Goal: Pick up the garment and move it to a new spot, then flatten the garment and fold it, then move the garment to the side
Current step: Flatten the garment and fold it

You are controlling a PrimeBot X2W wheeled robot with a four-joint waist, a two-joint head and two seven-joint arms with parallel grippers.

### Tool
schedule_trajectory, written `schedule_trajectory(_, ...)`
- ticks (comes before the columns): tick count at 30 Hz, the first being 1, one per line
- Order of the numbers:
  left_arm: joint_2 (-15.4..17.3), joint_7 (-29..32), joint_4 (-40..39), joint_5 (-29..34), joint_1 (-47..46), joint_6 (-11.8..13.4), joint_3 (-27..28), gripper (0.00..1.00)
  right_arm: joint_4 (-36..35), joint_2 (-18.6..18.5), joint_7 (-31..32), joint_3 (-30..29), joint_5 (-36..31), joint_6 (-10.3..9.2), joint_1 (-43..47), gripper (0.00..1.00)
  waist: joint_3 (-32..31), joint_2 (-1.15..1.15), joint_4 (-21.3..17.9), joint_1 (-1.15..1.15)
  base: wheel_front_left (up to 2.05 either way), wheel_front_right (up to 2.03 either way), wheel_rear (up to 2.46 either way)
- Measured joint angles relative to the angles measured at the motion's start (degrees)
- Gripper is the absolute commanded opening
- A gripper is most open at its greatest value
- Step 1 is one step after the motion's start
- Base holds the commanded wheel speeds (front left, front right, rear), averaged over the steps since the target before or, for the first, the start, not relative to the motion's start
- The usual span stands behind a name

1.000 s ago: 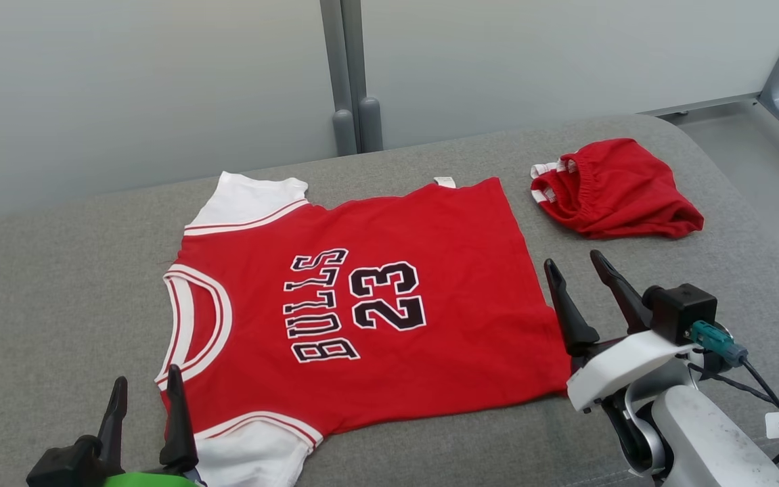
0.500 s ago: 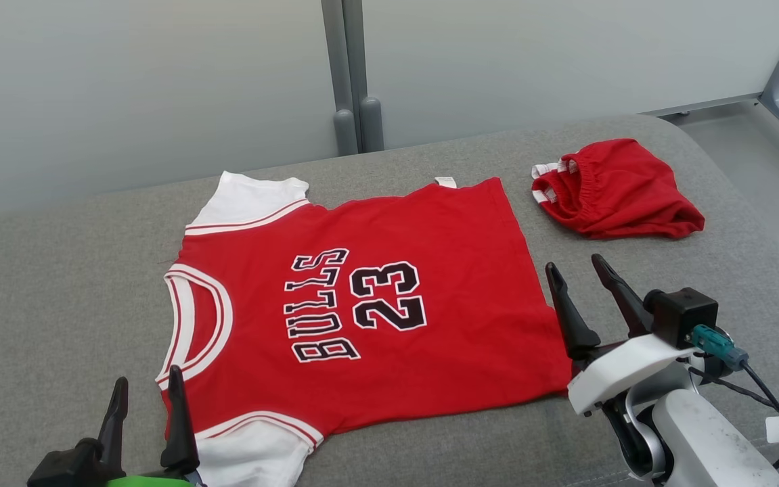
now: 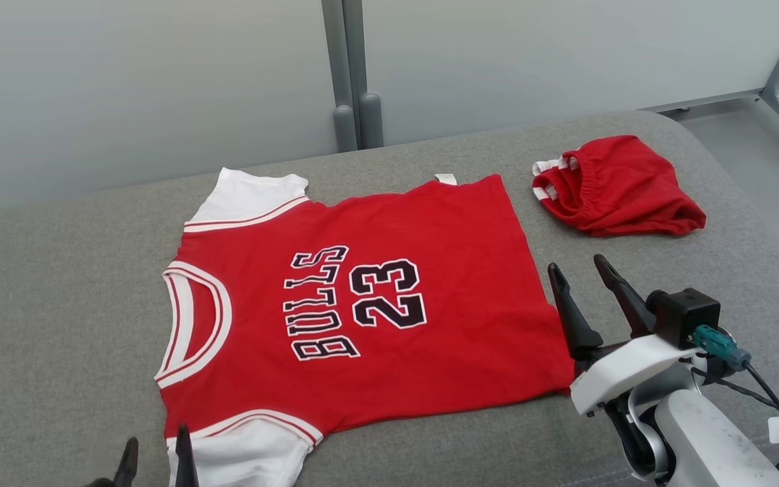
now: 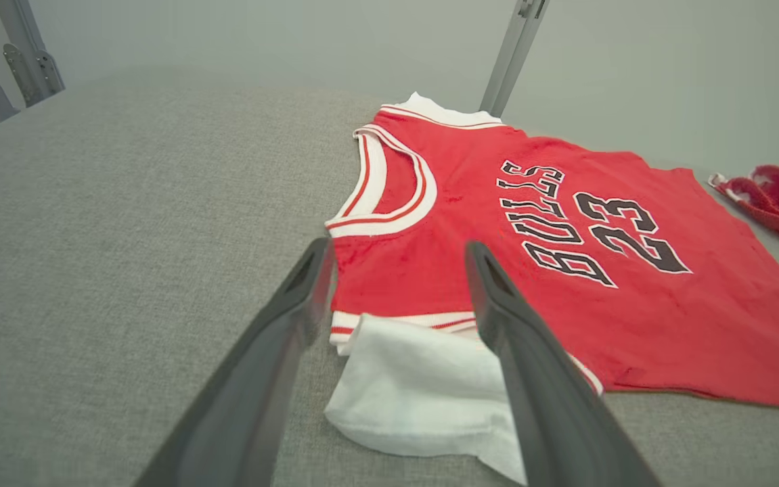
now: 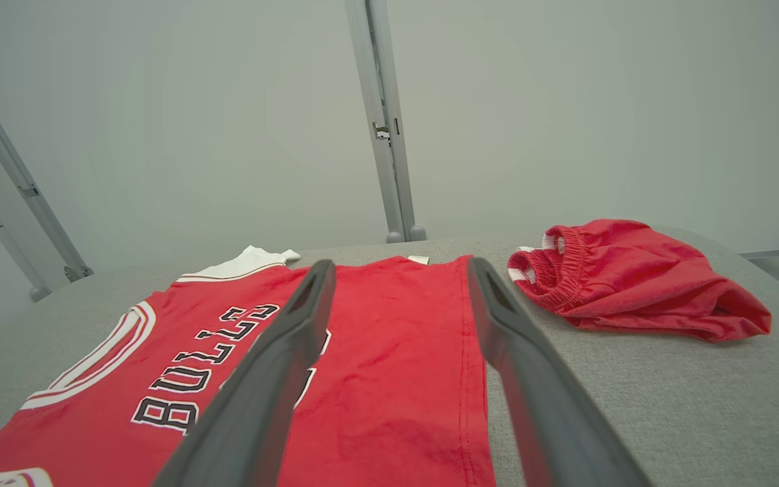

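Jersey lies flat on surface. Long axis runs left-right, collar toward robot's left, hem toward right. Left fingers and right fingers spread, grasping nothing.

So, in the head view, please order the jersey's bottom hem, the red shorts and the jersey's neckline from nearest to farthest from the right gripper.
1. Jersey's bottom hem: just left of the right gripper.
2. Red shorts: beyond the gripper, toward the back right.
3. Neckline: far across the jersey, on the left.
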Motion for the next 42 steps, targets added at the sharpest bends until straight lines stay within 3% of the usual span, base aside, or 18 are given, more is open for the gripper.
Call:
schedule_trajectory(7,0.5,3.0,5.8,-0.9,2.8,-0.1,-0.4,1.0,0.1,-0.1,0.0,-0.3,-0.1,0.25,0.0,1.0,0.7,0.0,-0.1,0.0,0.0,0.0,0.0)
schedule_trajectory(11,1.7,3.9,8.5,-1.2,2.8,-1.5,-1.2,1.0,0.1,-0.4,0.0,-0.6,-0.5,0.26,0.0,1.0,1.4,0.0,-0.2,0.0,0.0,0.0,0.0)
schedule_trajectory(27,2.1,2.3,16.0,-1.0,-2.0,-4.6,-2.2,0.98,0.5,-1.6,0.0,-1.0,-1.5,1.19,-0.1,1.0,3.3,0.0,-1.7,0.0,0.0,0.0,0.0)
schedule_trajectory(30,2.1,1.8,17.1,-1.0,-2.3,-5.0,-2.4,0.5,0.6,-1.6,0.0,-1.2,-1.5,1.19,-0.1,1.0,3.5,0.0,-1.7,0.0,0.0,0.0,0.0)
schedule_trajectory(31,2.1,1.3,17.3,-1.0,-2.3,-5.1,-2.4,0.45,0.6,-1.6,0.0,-1.2,-1.5,1.18,-0.1,1.0,3.5,0.0,-1.7,0.0,0.0,0.0,0.0)
schedule_trajectory(33,2.1,0.8,17.4,-1.0,-2.5,-5.6,-2.7,0.1,0.6,-1.6,0.0,-1.3,-1.5,1.18,-0.1,1.0,3.5,0.0,-1.6,0.0,0.0,0.0,0.0)
schedule_trajectory(34,2.1,0.8,17.4,-0.8,-2.7,-5.6,-2.8,0.0,0.7,-1.6,0.0,-1.3,-1.5,1.19,-0.1,1.0,3.6,0.0,-1.6,0.0,0.0,0.0,0.0)
schedule_trajectory(42,2.1,-0.6,17.0,-0.3,-3.6,-6.8,-3.4,0.0,4.0,-1.8,0.2,-1.7,-0.3,1.26,0.8,1.0,3.8,0.0,-0.9,0.0,0.0,0.0,0.0)
